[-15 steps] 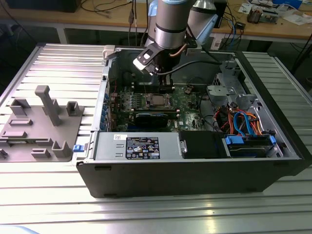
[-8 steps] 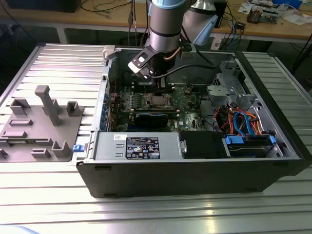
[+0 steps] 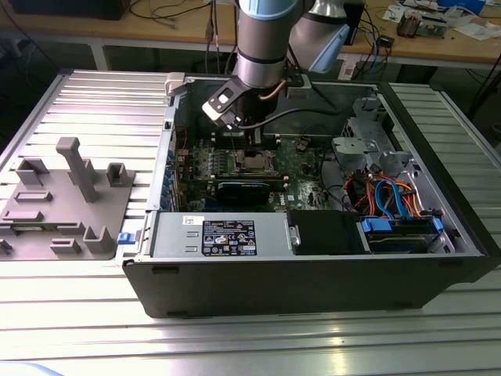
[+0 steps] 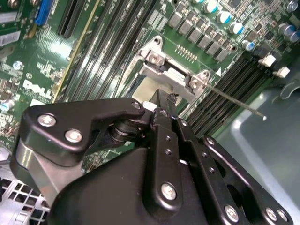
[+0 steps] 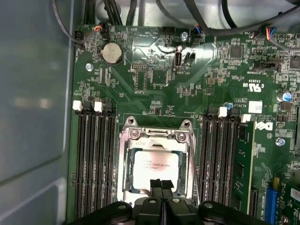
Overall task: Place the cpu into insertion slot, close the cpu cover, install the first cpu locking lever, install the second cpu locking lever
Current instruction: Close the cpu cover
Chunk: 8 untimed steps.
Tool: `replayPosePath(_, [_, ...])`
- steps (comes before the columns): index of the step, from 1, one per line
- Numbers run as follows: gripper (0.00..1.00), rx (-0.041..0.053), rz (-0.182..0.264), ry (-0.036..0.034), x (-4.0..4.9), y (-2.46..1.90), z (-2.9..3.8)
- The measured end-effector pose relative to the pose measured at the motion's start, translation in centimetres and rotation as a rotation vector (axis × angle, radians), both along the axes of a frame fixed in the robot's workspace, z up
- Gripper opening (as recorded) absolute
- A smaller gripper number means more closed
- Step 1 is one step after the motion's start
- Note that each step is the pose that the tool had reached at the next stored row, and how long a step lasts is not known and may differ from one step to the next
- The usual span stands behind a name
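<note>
Both black fingers (image 5: 157,186) of the arm's gripper (image 5: 161,184) are pressed together with nothing between them, their tips over the edge of the square, silver-rimmed insertion slot (image 3: 253,162) on the green motherboard (image 5: 154,75). Inside that slot lies the small flat silver-grey cpu (image 5: 154,164). The thin silvery metal cpu cover (image 5: 125,161) lies flat around it, framing the chip in its window. From one corner of the slot a thin metal lever rod (image 4: 234,101) sticks out across the long black memory slots (image 5: 93,159) flanking it.
</note>
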State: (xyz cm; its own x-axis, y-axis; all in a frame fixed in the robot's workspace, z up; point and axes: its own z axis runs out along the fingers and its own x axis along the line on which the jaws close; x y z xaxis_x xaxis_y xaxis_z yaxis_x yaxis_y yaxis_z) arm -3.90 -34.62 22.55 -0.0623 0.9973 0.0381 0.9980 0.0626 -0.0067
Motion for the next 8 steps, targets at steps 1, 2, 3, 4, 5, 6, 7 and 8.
replayPosePath(1, [0.11, 0.0, 0.0, 0.0, -0.16, 0.0, -0.08])
replayPosePath(2, [0.11, 0.0, 0.0, 0.0, -0.35, 0.0, -0.19])
replayPosePath(3, [0.11, -0.0001, 0.0, 0.0, -0.52, 0.0, -0.27])
replayPosePath(4, [0.11, -0.0001, 0.0, 0.0, -0.72, 0.0, -0.36])
replayPosePath(5, [0.11, -0.0001, 0.0, -0.0001, -0.82, 0.0, -0.44])
replayPosePath(6, [0.11, -0.0001, 0.001, -0.0001, -0.95, 0.0, -0.62])
replayPosePath(7, [0.11, -0.0001, 0.002, -0.0001, -1.0, 0.0, -0.77])
replayPosePath(8, [0.11, -0.0001, 0.002, -0.0001, -1.02, 0.0, -0.91])
